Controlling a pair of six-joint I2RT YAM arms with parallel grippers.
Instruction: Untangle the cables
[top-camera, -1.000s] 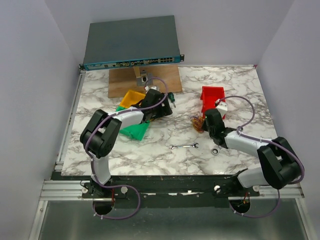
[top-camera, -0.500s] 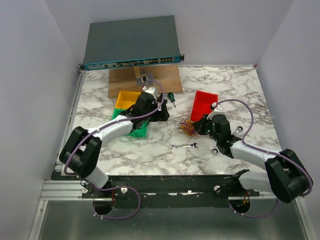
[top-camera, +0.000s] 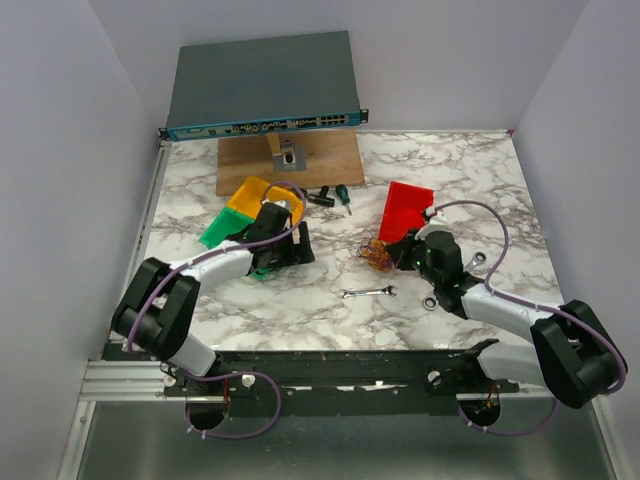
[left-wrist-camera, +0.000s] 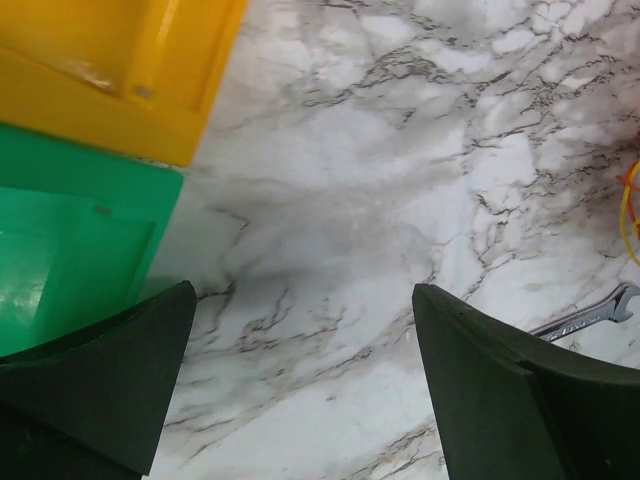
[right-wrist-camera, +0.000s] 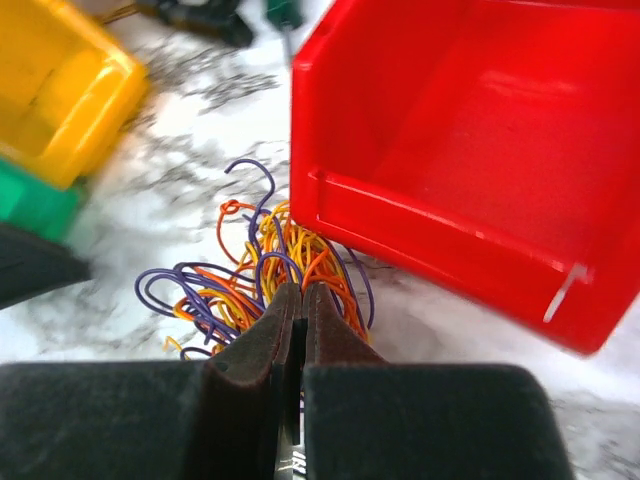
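i look down on the marble counter (top-camera: 470, 180). a dark network switch (top-camera: 262, 85) sits along its far edge, and a wooden board (top-camera: 240, 165) lies just in front of it.

three bins come next. the red bin (top-camera: 405, 210) stands right of centre, upright, with its open mouth facing up. the yellow bin (top-camera: 245, 195) and the green bin (top-camera: 218, 228) touch each other left of centre, the green one nearer to me.

the left arm stretches low past the green bin. its end effector (left-wrist-camera: 305, 380) is spread wide with only bare counter between the fingers, and it holds nothing. the right arm reaches in from the right. its end effector (right-wrist-camera: 300, 300) is pressed closed, pads together, with its tips at the near edge of the cables (right-wrist-camera: 250, 280).

the cables are one curly bunch of orange, yellow and purple strands. they lie on the counter just beside the lower left corner of the red bin, between the two arms. several strands run straight into the seam of the closed tips, so it looks pinched on them.

a small wrench (top-camera: 368, 292) lies flat near the counter's middle, nearer to me than the bunch and apart from it. a green-handled screwdriver (top-camera: 342, 197) lies between the yellow and red bins, and a small metal ring (top-camera: 430, 300) sits beside the right arm.
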